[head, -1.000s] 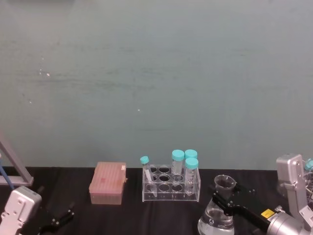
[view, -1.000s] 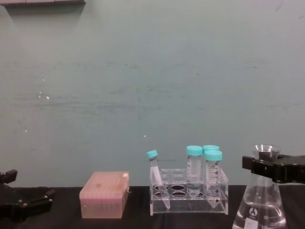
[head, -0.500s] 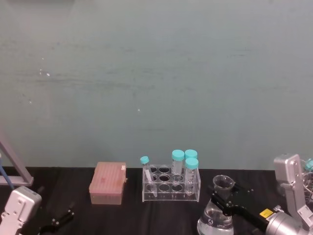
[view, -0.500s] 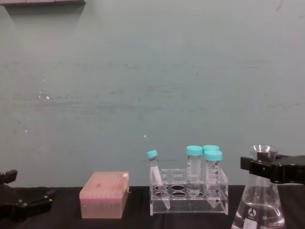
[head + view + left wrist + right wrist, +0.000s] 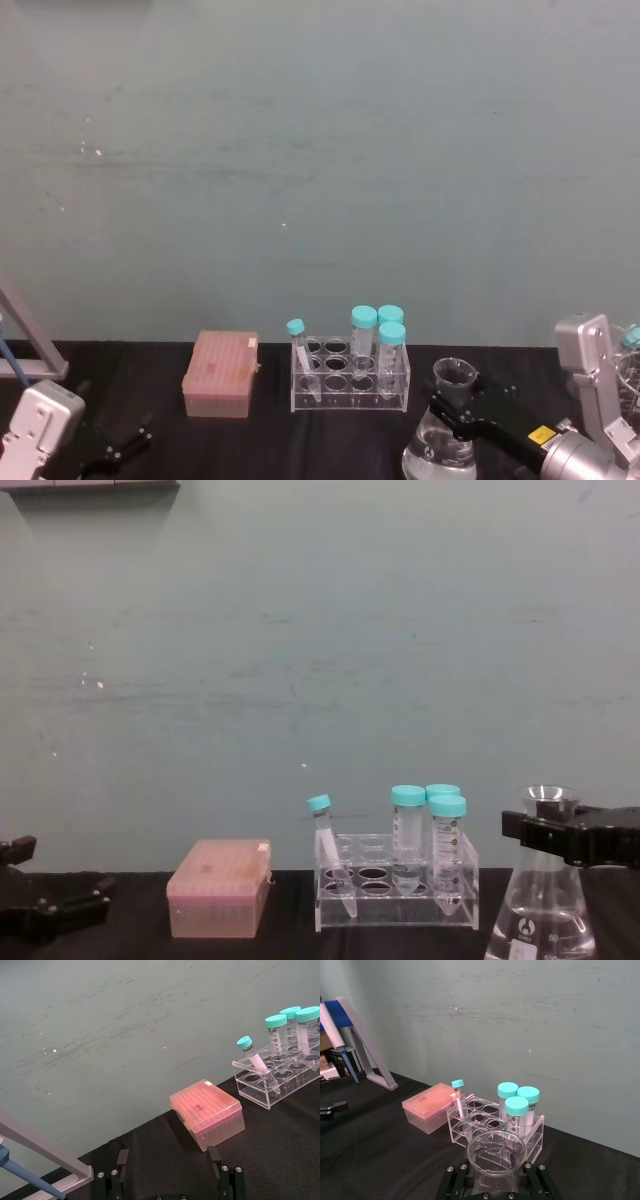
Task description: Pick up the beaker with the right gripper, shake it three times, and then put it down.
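Now the right gripper is clamped around the narrow neck of the beaker, just under its flared rim, with the black jaws reaching in from the right edge of the chest view. In the head view that gripper sits at the lower right, its black body and grey arm trailing off toward the corner, and the beaker stands upright near the bottom edge. Its base is cut off by the frame, so I cannot tell whether it rests on the table. From the right wrist view the flask's round mouth sits between the two jaws.

Just beyond and to the left of the beaker stands a clear tube rack holding three upright teal-capped tubes and one smaller tube leaning to the left. Further left, apart from the rack, lies a pink tip box. Nothing stands between the beaker and the rack.

Over at the lower left the left gripper rests low over the table, its fingers spread apart and holding nothing.

Everything sits on a black table backed by a scuffed pale teal wall. A grey stand with a blue part shows at the far left.
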